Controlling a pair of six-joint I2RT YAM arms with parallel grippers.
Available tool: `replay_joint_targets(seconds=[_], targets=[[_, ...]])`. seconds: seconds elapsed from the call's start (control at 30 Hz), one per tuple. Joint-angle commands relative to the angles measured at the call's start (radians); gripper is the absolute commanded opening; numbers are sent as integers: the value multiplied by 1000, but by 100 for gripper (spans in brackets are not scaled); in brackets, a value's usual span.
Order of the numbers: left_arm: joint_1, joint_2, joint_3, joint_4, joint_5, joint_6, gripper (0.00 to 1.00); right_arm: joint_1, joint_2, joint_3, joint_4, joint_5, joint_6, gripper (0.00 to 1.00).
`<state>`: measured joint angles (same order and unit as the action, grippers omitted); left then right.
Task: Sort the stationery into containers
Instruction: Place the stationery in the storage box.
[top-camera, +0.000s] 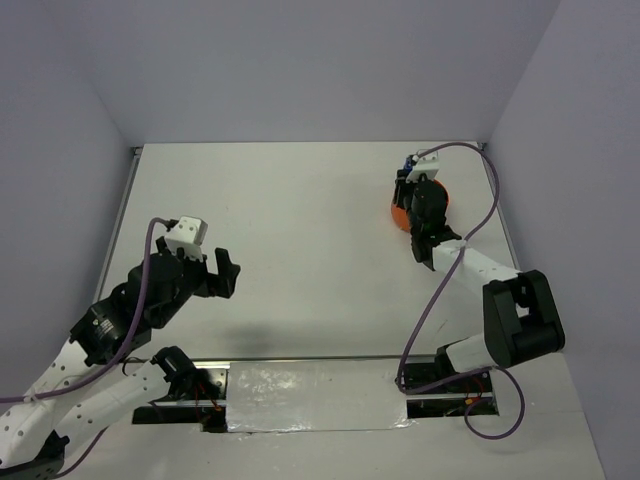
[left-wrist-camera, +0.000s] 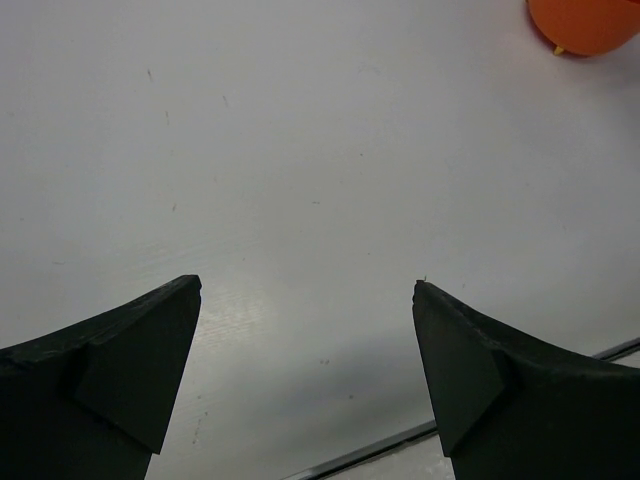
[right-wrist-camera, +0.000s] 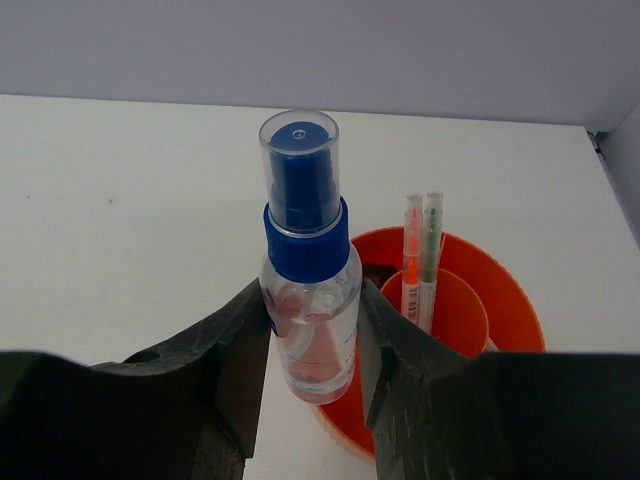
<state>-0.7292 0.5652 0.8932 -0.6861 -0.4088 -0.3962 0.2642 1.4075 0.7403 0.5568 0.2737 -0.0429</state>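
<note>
- Over at the far right of the counter (top-camera: 300, 220), my right end effector (right-wrist-camera: 313, 320) is partly closed on the small clear bottle (right-wrist-camera: 305, 270), pinching its body with the blue cap up.
- That bottle hangs upright at the near rim of the orange tub (right-wrist-camera: 512, 305); I can't tell whether they touch.
- Two thin pens (right-wrist-camera: 421, 255), one orange and one green, stand in the tub's inner compartment.
- My left end effector (left-wrist-camera: 307, 290) is spread wide and holds nothing, above the counter's left side.
</note>
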Motion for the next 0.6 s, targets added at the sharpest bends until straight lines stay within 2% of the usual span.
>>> replay_joint_targets(seconds=[0.0,0.27,0.57], targets=[[-1,-1,-8,98,71,30,99,-22,21,45,130,-34,-35,0],[-1,9,-22,117,140,59,99,-54,73,41,169,-87,-40,0],[-1,22,-23,125,162,69,99,-69,107,-1,210,-68,-54,0]])
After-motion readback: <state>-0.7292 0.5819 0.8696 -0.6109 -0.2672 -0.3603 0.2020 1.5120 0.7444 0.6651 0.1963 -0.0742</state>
